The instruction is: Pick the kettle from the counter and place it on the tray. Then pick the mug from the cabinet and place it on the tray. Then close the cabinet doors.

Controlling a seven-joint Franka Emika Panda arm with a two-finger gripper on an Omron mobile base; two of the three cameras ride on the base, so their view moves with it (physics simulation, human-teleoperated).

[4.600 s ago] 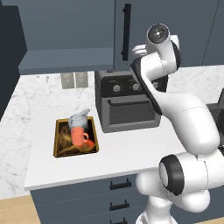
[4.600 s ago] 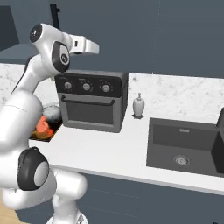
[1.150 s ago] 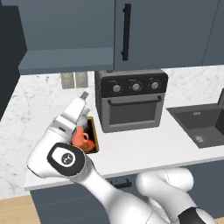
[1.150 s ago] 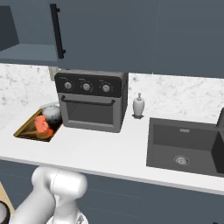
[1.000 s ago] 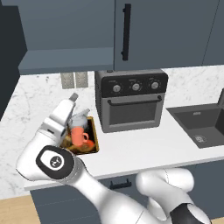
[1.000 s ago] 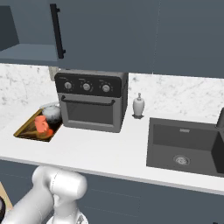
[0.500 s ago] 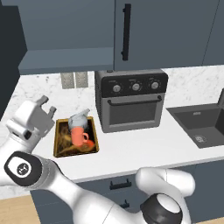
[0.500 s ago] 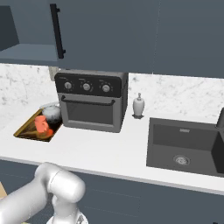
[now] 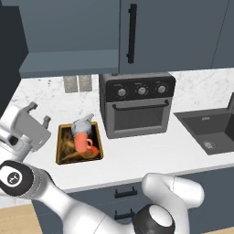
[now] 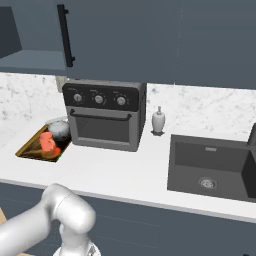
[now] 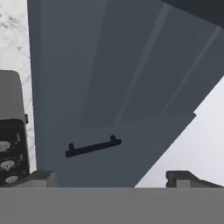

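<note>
The tray (image 9: 62,145) lies on the counter (image 9: 137,153) left of the oven. The silver kettle (image 9: 82,124) and the orange-red mug (image 9: 82,142) both rest on it; from the right base view I also see the tray (image 10: 30,148), kettle (image 10: 59,129) and mug (image 10: 47,141). My gripper (image 9: 38,113) hovers open and empty over the counter's left end, left of the tray. The cabinet (image 9: 68,61) has its right door (image 9: 155,36) shut; its left door (image 9: 9,50) stands swung out. In the hand view my gripper (image 11: 111,178) faces a door handle (image 11: 92,146).
A black toaster oven (image 9: 137,105) stands against the wall right of the tray. The dark sink basin (image 10: 210,165) is at the counter's right, with a soap bottle (image 10: 158,121) behind it. Grey-blue drawer fronts (image 9: 123,196) run below the counter.
The arm has swung left, from in front of the tray to the counter's left end. The gripper stayed open. Kettle and mug have not moved on the tray.
</note>
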